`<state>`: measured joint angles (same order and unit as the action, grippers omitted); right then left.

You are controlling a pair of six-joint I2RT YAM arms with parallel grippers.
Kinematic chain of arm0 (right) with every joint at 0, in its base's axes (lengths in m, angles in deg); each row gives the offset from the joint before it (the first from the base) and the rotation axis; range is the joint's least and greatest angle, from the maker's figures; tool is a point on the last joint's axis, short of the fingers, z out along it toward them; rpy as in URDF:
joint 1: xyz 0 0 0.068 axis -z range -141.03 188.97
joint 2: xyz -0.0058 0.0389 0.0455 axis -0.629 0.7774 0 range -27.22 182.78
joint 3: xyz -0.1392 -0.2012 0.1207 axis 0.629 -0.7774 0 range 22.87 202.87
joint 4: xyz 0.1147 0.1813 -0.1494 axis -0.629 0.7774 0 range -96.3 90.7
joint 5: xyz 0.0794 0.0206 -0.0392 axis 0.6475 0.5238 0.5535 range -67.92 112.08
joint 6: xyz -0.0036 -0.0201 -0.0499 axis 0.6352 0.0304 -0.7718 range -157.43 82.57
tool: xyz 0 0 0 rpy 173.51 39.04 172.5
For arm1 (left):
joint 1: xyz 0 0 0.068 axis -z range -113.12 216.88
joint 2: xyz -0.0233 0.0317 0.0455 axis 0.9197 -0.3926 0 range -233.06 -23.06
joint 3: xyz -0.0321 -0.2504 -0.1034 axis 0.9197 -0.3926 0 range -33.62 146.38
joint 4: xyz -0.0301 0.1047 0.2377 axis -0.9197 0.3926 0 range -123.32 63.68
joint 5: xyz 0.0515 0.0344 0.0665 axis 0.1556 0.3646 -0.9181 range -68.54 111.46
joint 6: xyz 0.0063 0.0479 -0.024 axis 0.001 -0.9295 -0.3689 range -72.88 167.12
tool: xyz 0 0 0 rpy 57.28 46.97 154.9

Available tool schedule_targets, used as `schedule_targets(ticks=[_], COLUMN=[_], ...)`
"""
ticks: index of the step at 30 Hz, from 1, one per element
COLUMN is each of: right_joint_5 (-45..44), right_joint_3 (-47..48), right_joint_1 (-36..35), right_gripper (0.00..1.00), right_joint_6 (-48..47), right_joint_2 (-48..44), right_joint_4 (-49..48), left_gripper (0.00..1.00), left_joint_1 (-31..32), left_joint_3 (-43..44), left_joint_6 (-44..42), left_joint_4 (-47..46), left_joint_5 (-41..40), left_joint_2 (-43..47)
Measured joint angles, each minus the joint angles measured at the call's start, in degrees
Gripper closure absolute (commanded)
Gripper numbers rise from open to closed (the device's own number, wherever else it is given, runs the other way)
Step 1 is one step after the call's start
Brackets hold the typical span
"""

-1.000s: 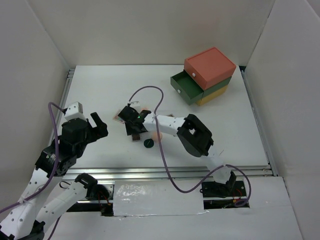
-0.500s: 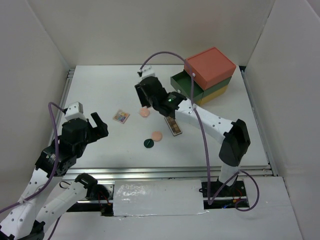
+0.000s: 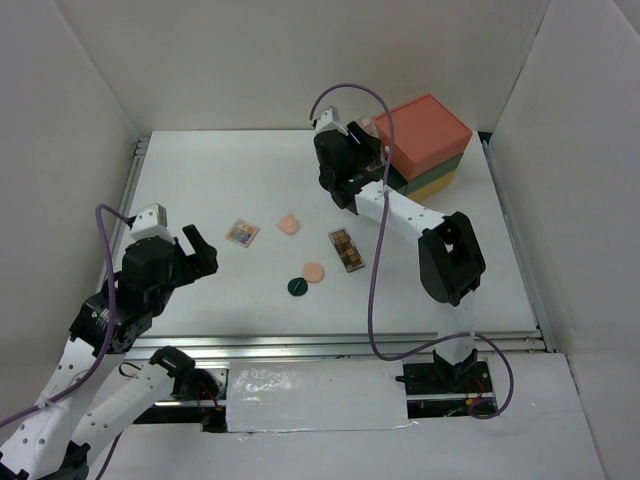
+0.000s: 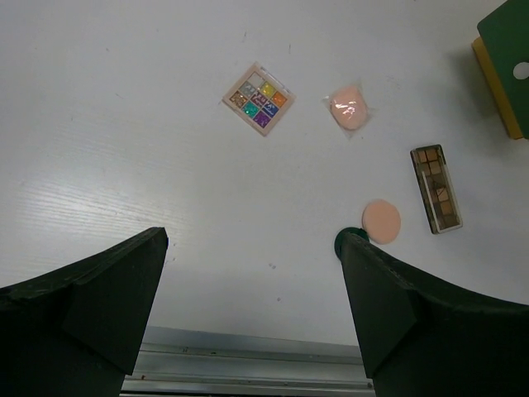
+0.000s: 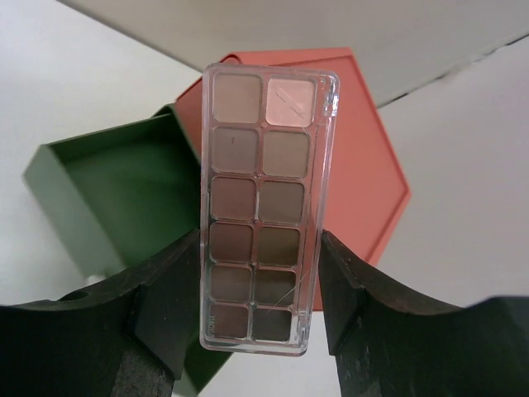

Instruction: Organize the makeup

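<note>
My right gripper point(image 5: 259, 256) is shut on a long brown-toned eyeshadow palette point(image 5: 264, 198), held lengthwise in front of the open green drawer point(image 5: 116, 190). In the top view that gripper point(image 3: 352, 150) hovers by the drawer box point(image 3: 425, 130). On the table lie a second long palette point(image 3: 346, 249), a small square multicolour palette point(image 3: 241, 233), two peach compacts point(image 3: 289, 224) point(image 3: 314, 271) and a dark green disc point(image 3: 296, 286). My left gripper point(image 3: 197, 249) stands open and empty at the near left, away from all of them. One of its fingers point(image 4: 388, 298) half hides the disc point(image 4: 341, 241).
The orange-green-yellow drawer box stands at the back right, its green drawer pulled out toward the table's middle. White walls close in the table on three sides. A metal rail point(image 3: 350, 345) runs along the near edge.
My right arm has carried the long palette from the middle of the table up and right to the drawer box. The left arm has not moved.
</note>
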<state>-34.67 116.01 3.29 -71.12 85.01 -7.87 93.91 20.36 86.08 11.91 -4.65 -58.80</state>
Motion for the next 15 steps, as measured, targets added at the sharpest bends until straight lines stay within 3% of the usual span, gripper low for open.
schedule_targets(ticks=[6,9,11,12,13,15], right_joint_5=[-2.0,-2.4,-2.3,-2.3,-2.3,-2.2], right_joint_3=[-1.7,-2.7,-3.0,-3.0,-3.0,-3.2], right_joint_1=[1.1,1.1,1.2,1.4,1.5,1.5], right_gripper=[0.72,0.64,0.51,0.51,0.37,0.23], right_joint_6=[-7.1,-7.2,-5.9,-5.6,-5.0,-4.1], right_joint_2=[2.1,2.5,2.5,2.5,2.5,2.5], right_joint_4=[-8.0,-8.0,-6.8,-6.5,-6.3,-6.1], left_gripper=[0.01,0.0,0.01,0.01,0.01,0.01], left_joint_1=[0.0,0.0,0.0,0.0,0.0,0.0], left_joint_3=[0.0,0.0,0.0,0.0,0.0,0.0], left_joint_6=[0.0,0.0,0.0,0.0,0.0,0.0], left_joint_4=[-0.3,-0.3,-0.3,-0.3,-0.3,-0.3], left_joint_5=[0.4,0.5,0.5,0.5,0.5,0.5], left_joint_2=[0.0,0.0,0.1,0.3,0.5,0.8])
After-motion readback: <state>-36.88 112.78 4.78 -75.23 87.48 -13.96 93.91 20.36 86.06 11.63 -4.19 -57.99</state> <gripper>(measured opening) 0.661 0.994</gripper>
